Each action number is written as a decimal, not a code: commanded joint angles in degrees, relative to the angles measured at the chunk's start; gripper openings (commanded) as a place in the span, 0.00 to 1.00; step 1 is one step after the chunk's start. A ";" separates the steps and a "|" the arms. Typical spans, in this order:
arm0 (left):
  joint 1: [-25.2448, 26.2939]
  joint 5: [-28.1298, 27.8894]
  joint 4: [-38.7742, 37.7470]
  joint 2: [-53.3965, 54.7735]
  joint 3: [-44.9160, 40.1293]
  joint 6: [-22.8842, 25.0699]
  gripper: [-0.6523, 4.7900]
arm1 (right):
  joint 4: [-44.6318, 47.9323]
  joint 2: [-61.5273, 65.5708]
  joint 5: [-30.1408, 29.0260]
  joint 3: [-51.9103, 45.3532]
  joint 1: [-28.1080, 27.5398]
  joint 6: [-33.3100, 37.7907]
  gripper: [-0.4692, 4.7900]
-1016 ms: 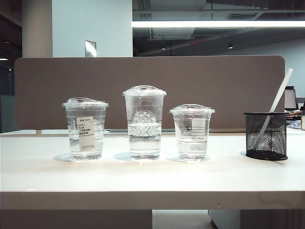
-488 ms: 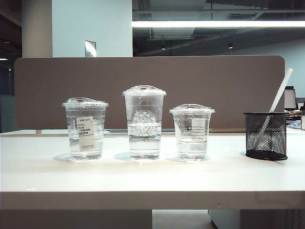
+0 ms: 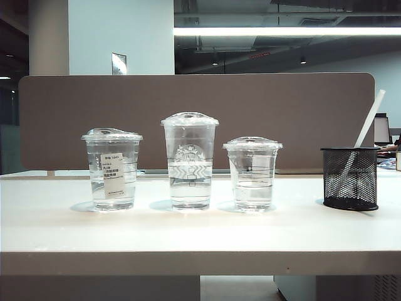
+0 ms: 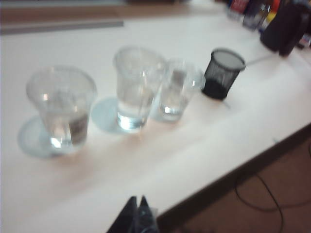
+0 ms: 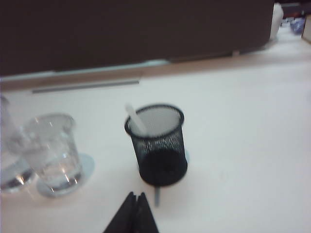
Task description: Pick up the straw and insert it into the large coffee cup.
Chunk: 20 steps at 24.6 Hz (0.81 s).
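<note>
Nothing done yet: the straw point(image 3: 368, 120) leans in the mesh holder point(image 3: 349, 178) near the table's point(image 3: 188, 232) right end, the large coffee cup point(image 3: 190, 160) unpierced. My right gripper point(image 5: 135, 196) hangs clenched, empty, short of the holder; my left gripper point(image 4: 136, 201), likewise clenched, hovers off the front edge.

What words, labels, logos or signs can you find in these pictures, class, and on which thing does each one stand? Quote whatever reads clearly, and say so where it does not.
No text reads clearly enough to quote.
White label sticker on the shorter clear cup: printed lines, too small to read.
Round logo on the large coffee cup: faint, no letters legible.
Small sign on the wall behind: too blurred.
Shortest clear cup: pale patch, unreadable.
Mesh holder and straw: no text visible.
</note>
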 commanded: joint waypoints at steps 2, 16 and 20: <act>-0.04 0.20 5.35 0.02 0.20 0.35 0.11 | -2.12 5.90 -0.87 6.14 0.13 -0.20 0.08; -0.04 -0.42 4.00 0.02 0.17 0.37 0.11 | 1.99 33.42 -2.14 21.31 0.13 -13.31 0.31; -0.04 -0.42 2.84 0.07 0.15 0.52 0.11 | 7.04 39.41 -2.10 21.11 0.09 -13.29 0.37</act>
